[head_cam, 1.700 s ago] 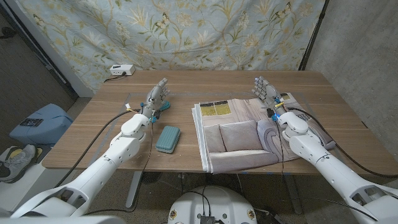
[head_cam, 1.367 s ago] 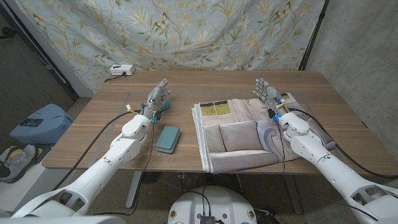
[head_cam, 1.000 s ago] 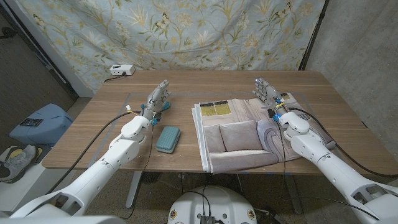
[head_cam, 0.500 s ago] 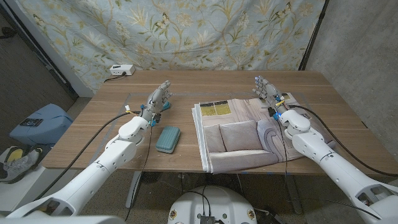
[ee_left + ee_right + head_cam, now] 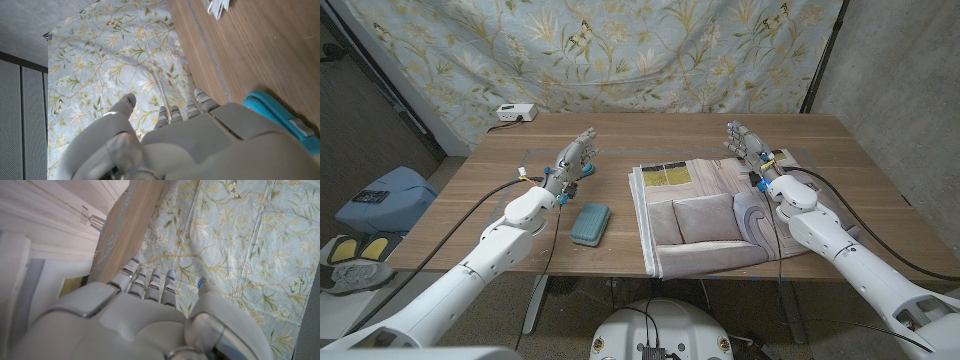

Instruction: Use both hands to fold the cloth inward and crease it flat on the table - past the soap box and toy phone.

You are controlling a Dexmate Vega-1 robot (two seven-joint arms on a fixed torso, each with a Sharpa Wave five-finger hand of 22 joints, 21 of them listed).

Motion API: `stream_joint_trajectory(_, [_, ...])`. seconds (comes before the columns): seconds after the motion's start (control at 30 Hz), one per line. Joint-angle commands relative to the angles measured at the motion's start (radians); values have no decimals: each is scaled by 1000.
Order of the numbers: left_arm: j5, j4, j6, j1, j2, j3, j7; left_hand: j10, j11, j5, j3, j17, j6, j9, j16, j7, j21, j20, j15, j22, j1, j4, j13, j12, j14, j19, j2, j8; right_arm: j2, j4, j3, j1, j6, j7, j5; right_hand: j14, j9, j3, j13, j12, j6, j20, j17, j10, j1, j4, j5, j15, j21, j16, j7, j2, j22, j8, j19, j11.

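The folded cloth (image 5: 705, 215), beige and grey with a printed pattern, lies on the table right of centre. A teal soap box (image 5: 590, 222) sits to its left. My left hand (image 5: 575, 155) is held up behind the soap box with fingers extended and nothing in it. A bright blue item, apparently the toy phone (image 5: 584, 172), lies right beside it and shows next to the left hand (image 5: 190, 145) as a blue edge (image 5: 280, 120). My right hand (image 5: 745, 145) hovers over the cloth's far right corner, fingers straight and apart, empty. The right hand (image 5: 140, 315) shows above the cloth (image 5: 50, 275).
A small white box (image 5: 516, 113) stands at the table's back left corner. A floral curtain (image 5: 640, 50) hangs behind the table. Bare wood (image 5: 470, 210) stretches left of the soap box. The cloth's corner (image 5: 217, 6) shows in the left wrist view.
My left forearm has swung outward to the left while its hand stays near the same spot. The right hand has barely shifted. Cloth and soap box have not moved.
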Motion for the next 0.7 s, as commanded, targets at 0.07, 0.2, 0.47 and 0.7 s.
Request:
stream_joint_trajectory(0.07, [44,-64,-4,41,34,1,24,-3,-1,8,3,3,4,4,3,6,2,-1,-3,3,20,-12,2,2,1,13,2,3,34,76,-14,43,46,32,-11,-5,5,2,5,4,4,-3,1,-7,6,-9,4,2,3,9,-2,-4,2,3,-6,-2])
stream_joint_trajectory(0.2, [70,-76,-4,50,44,2,41,0,-2,9,4,3,5,4,3,7,1,-1,-3,3,23,-16,1,3,3,14,2,4,34,76,-17,49,44,35,-14,-6,5,2,5,4,4,-4,1,-8,5,-10,4,2,3,10,-3,-4,2,3,-7,-1])
stream_joint_trajectory(0.47, [147,-131,35,65,98,24,51,2,-4,10,6,3,11,4,3,6,1,-3,-6,2,29,-23,1,4,4,15,2,5,21,50,-17,46,31,26,-22,-6,5,3,5,5,3,-5,0,-8,4,-11,3,2,4,11,-3,-4,2,3,-8,-2])
stream_joint_trajectory(0.7, [208,-172,44,75,133,45,44,2,-7,12,7,3,12,4,3,4,0,-5,-8,2,34,-29,1,3,4,16,2,5,12,43,-18,52,27,28,-30,-6,5,3,5,5,3,-5,-1,-8,4,-13,3,2,4,11,-3,-4,2,3,-8,-3])
